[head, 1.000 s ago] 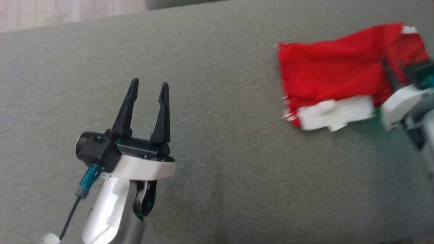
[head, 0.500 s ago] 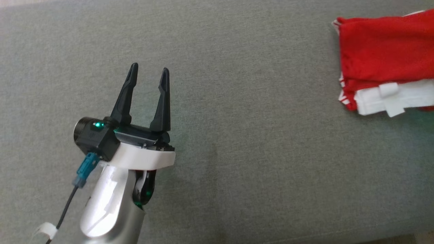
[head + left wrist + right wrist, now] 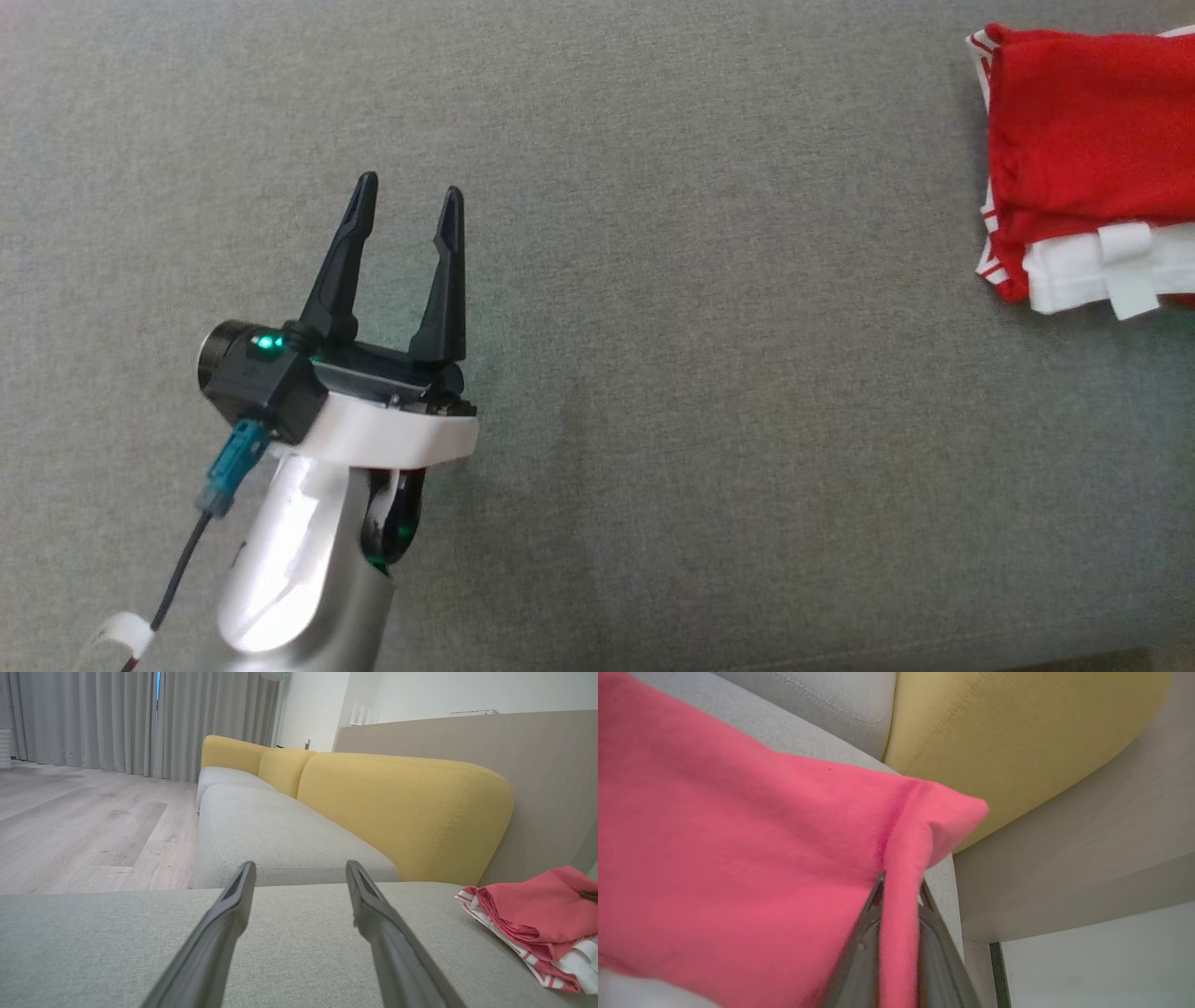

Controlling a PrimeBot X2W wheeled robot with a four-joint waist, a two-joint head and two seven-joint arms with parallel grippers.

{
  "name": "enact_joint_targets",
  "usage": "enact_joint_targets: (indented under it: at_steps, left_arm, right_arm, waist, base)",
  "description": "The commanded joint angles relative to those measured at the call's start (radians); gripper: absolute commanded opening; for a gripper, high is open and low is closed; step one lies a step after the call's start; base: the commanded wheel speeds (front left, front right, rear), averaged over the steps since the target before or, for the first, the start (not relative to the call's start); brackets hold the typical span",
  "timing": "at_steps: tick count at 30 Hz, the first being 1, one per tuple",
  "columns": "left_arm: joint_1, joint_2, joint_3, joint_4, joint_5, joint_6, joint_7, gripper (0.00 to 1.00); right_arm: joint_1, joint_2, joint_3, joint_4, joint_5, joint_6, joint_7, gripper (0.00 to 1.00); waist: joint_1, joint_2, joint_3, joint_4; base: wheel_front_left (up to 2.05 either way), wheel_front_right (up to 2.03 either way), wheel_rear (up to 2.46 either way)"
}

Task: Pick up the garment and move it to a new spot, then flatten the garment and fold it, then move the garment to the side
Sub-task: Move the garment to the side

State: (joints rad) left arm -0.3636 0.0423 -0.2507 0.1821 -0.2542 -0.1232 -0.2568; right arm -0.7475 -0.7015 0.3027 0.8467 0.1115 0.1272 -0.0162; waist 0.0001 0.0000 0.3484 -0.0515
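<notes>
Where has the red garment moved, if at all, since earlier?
Further to the robot's right. The garment sits further right in the head view, carried there by the right gripper.

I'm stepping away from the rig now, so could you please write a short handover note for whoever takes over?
Left gripper: open, empty, hovering over the bare grey sofa seat.
Right gripper: shut on a pinched fold of the garment.
The garment is red with white trim, folded, on the seat far to the robot's right, near the yellow backrest.
Done: folding. Left: settle it at the side, then release.
</notes>
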Motion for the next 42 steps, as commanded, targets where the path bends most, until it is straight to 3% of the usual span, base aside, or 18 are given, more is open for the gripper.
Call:
enact_joint_targets:
  at_steps: [1,2,11,24,29,35,42]
  left_arm:
    - [-0.031,0.008,0.04,-0.028,0.007,0.0,-0.005,1.0]
    - [-0.031,0.008,0.042,-0.026,0.007,-0.001,-0.005,1.0]
    - [-0.005,0.008,0.08,-0.023,0.01,-0.003,-0.005,1.0]
    - [0.068,0.008,0.176,-0.044,0.018,0.005,-0.005,1.0]
    - [0.111,0.008,0.205,-0.049,0.014,0.006,-0.005,1.0]
    - [0.152,0.008,0.206,-0.04,-0.008,0.008,-0.005,1.0]
    - [0.205,0.008,0.187,0.003,-0.045,0.013,-0.005,1.0]
  right_arm:
    - [0.005,-0.024,-0.019,-0.015,-0.005,0.003,-0.002,0.93]
    - [0.005,-0.016,-0.036,-0.014,-0.004,0.003,0.0,1.0]
    - [0.003,0.066,-0.151,-0.085,-0.055,0.003,-0.023,1.0]
    - [0.064,0.322,-0.235,-0.35,-0.019,0.003,-0.041,1.0]
    - [0.146,0.439,-0.264,-0.474,0.039,0.003,-0.084,1.0]
    - [0.274,0.576,-0.28,-0.514,0.072,0.003,-0.14,1.0]
    - [0.461,0.645,-0.259,-0.479,0.092,0.003,-0.228,1.0]
  waist:
    - [-0.0001,0.0,-0.001,-0.001]
    - [-0.0001,0.0,-0.004,-0.002]
    - [-0.0001,0.0,-0.075,-0.014]
    - [-0.0001,0.0,-0.209,-0.003]
    - [-0.0001,0.0,-0.258,0.008]
    - [-0.0001,0.0,-0.287,0.017]
    - [-0.0001,0.0,-0.305,0.03]
  base:
    - [0.0,0.0,0.0]
    - [0.0,0.0,0.0]
    - [0.0,0.0,0.0]
    - [0.0,0.0,0.0]
    - [0.0,0.0,0.0]
    - [0.0,0.0,0.0]
    - [0.0,0.0,0.0]
